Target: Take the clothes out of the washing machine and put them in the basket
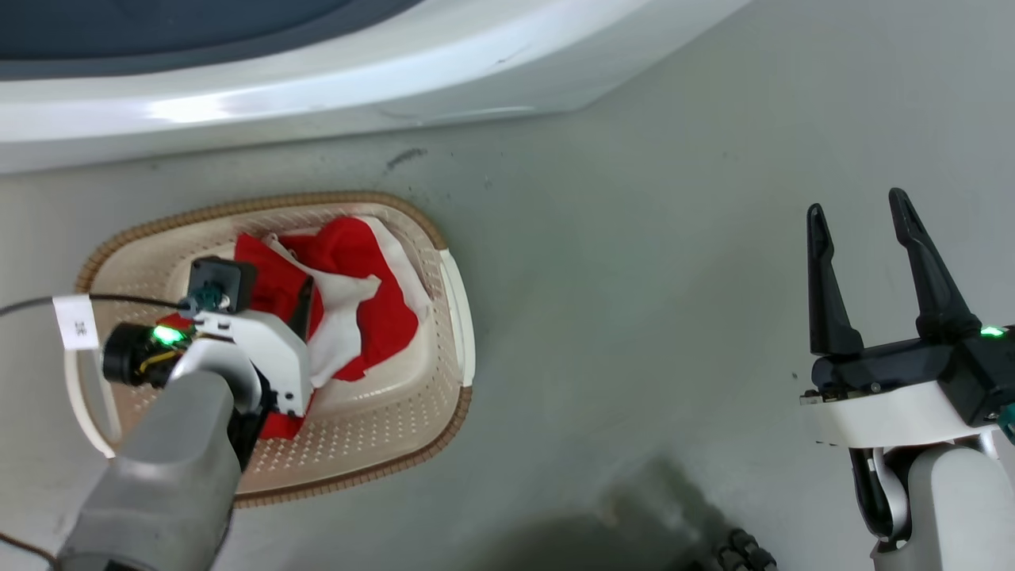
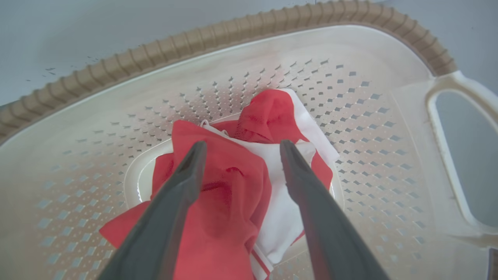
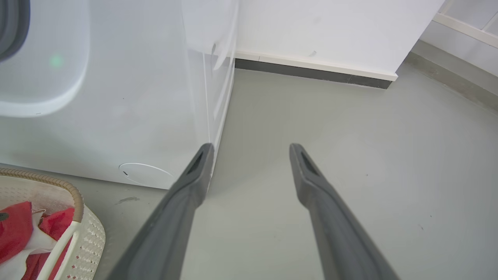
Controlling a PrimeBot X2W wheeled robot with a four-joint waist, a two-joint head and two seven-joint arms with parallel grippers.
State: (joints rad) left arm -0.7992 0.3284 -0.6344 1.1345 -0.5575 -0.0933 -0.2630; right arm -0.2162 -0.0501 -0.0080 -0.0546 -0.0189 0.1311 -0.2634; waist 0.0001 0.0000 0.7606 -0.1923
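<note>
left wrist view: left gripper (image 2: pixel 243 144) spread apart above clothes (image 2: pixel 233 186) lying in basket (image 2: pixel 350 97); deposit judged complete, next withdraw upward.

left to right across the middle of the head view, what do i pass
basket with the clothes lying in it → bare grey floor → right end effector, open with fingers pointing up the view
</note>
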